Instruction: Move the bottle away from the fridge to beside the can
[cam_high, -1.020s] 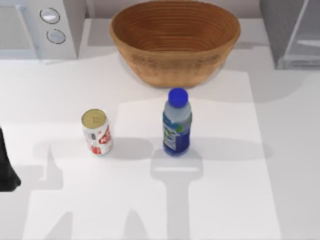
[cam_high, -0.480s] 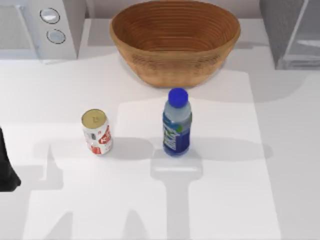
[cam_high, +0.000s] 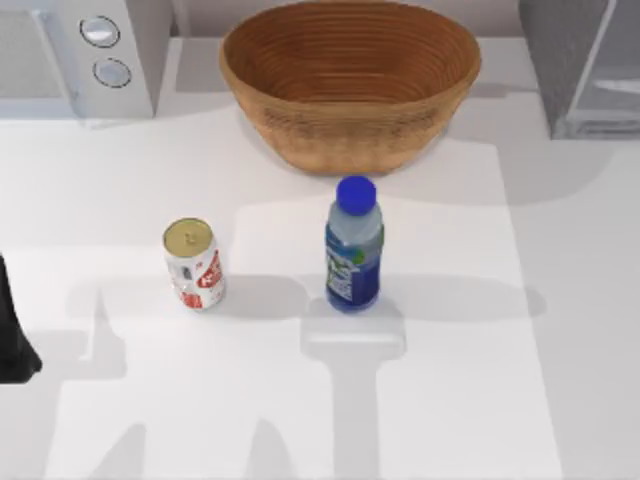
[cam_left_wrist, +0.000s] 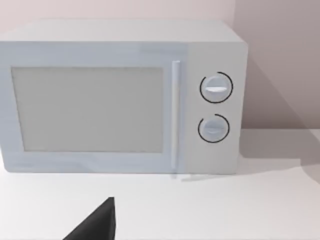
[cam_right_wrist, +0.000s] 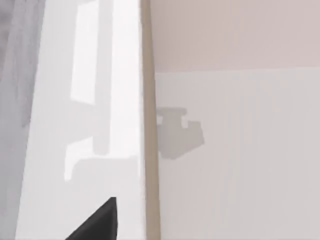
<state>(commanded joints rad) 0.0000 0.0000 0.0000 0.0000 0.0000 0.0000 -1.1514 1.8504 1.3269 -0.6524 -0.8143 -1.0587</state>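
The bottle (cam_high: 353, 248) stands upright mid-table, well right of the can (cam_high: 193, 264), and the left arm (cam_high: 14, 330) at the left edge looks nearer, its finger state impossible to tell.

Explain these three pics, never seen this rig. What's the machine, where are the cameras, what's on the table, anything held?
It is a simulated pair of AgileX arms, each ending in a two-finger claw, at a white table.

The top view looks down from above. On the table stand a can and, to its right, a taller bottle, apart from each other. Behind them sits a basket. A microwave is at the back left and the fridge at the back right. The dark shape at the left edge is part of the left arm, parked.

The left wrist view comes from a camera on that arm and faces the microwave. The right wrist view faces the fridge's pale door.

Nothing is held; bottle and can stand free.
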